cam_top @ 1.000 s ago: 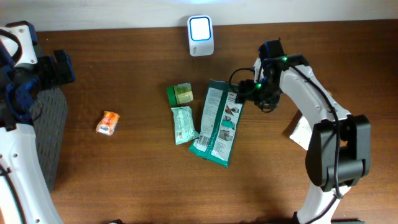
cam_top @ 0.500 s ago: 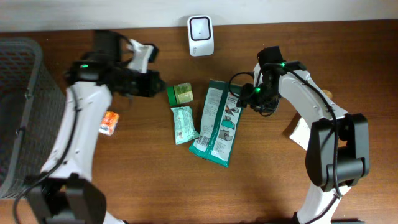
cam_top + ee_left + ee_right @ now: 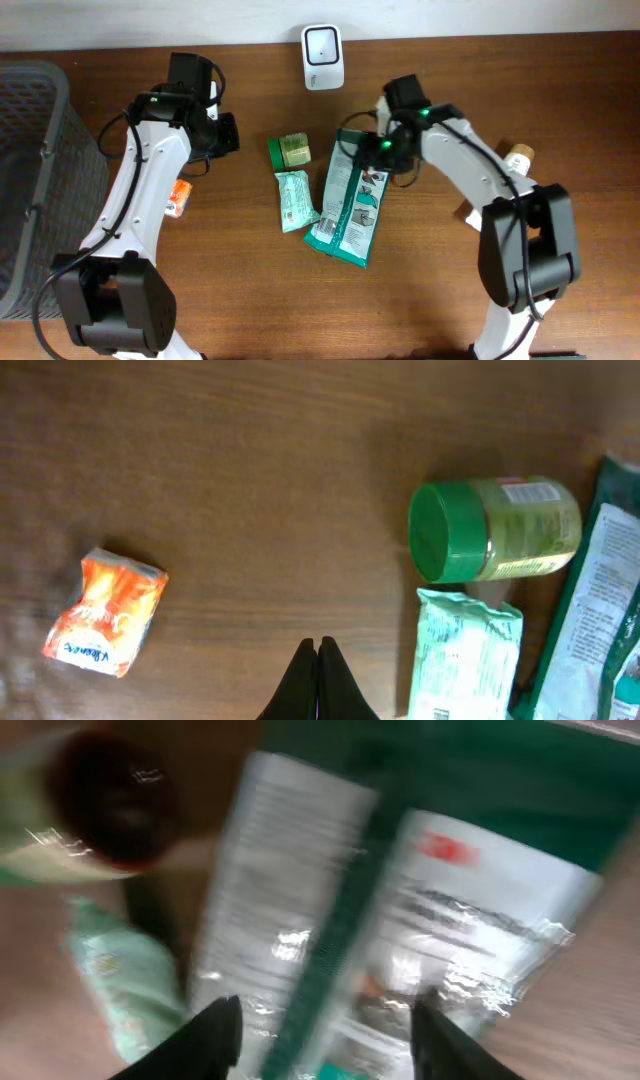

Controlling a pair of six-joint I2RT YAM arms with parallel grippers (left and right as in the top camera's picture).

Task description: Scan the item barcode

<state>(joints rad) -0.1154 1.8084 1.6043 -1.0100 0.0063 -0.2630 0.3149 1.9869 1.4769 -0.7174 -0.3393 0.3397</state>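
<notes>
We list on the table (image 3: 250, 300): green pouch (image 3: 350, 200), flat at mid-table, nearer the far edge | white scanner (image 3: 323, 44), at the far edge | right gripper (image 3: 325, 1012), fingers spread above the pouch, blurred | left gripper (image 3: 318, 652), closed on nothing, between orange sachet (image 3: 103, 612) and green-lidded jar (image 3: 490, 528) | pale green packet (image 3: 296, 200), just beside the pouch.

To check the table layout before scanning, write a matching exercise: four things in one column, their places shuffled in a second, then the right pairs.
1. scanner
2. jar
3. orange packet
4. basket

A. far left of the overhead view
B. back edge of the table, near the middle
C. on its side, just behind the pale green packet
D. lying alone, between basket and jar

Pairs: 1-B, 2-C, 3-D, 4-A
</notes>
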